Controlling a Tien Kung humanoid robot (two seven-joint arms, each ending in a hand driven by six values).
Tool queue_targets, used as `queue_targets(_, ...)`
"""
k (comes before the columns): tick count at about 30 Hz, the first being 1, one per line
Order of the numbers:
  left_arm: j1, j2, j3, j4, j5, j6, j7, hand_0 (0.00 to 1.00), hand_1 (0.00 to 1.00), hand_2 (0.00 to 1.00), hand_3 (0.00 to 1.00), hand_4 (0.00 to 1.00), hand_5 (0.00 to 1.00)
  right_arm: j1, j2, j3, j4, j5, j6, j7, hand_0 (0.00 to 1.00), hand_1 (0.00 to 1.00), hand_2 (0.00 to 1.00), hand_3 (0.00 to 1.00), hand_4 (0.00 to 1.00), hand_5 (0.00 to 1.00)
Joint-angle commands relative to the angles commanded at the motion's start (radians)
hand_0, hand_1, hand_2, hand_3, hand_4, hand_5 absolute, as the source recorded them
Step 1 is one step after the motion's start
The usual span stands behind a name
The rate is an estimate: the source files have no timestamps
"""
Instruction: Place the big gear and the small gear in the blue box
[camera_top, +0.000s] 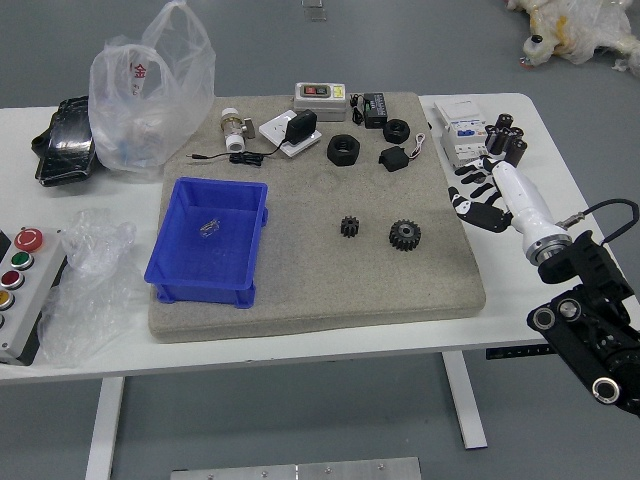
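And here's the right hand, over at the right of the frame by the grey mat, fingers open and spread, nothing in its grasp. Both targets are out on the mat: the big gear right of centre, the small gear just left of it, both apart from the hand. Over to the left sits the blue box, a few small shiny pieces inside, neither gear in it. So nothing scored on this task, and the first pickup looks like the next play.

The big gear is nearer the hand, likely the easier opener, but watch those teeth: pinch them unevenly and it could twist or skid away across the mat. The small one is trickier; fingers this bulky could close above it or nudge it off if they come down slightly wide. Reach low for it over the big gear and a knuckle might knock that one aside.

Up top, the black rings and the black block are dark like the gears, so a mix-up is possible. Then there's the long carry left: a weak grip could drop a gear short, and too low an approach could catch the box's raised wall, shoving it or spilling the gear outside.
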Motion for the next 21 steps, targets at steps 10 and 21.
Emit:
queue_targets(10, 0.006, -0.004, -0.01, -0.002, 0.01, 0.0, 0.011, 0.649, 0.592, 0.568, 0.656, 0.678, 0.362, 0.05, 0.024, -0.079, -0.019, -0.043, 0.038, -0.087, 0.381, 0.689, 0.883, 0.89, 0.76, 0.215)
queue_targets(21, 0.002, -0.004, -0.01, -0.002, 0.013, -0.002, 0.012, 0.649, 0.593, 0.568, 0.657, 0.679, 0.362, 0.075, 0.03, -0.136, -0.009, 0.033, 0.024, -0.076, 0.366, 0.683, 0.884, 0.899, 0.787, 0.245)
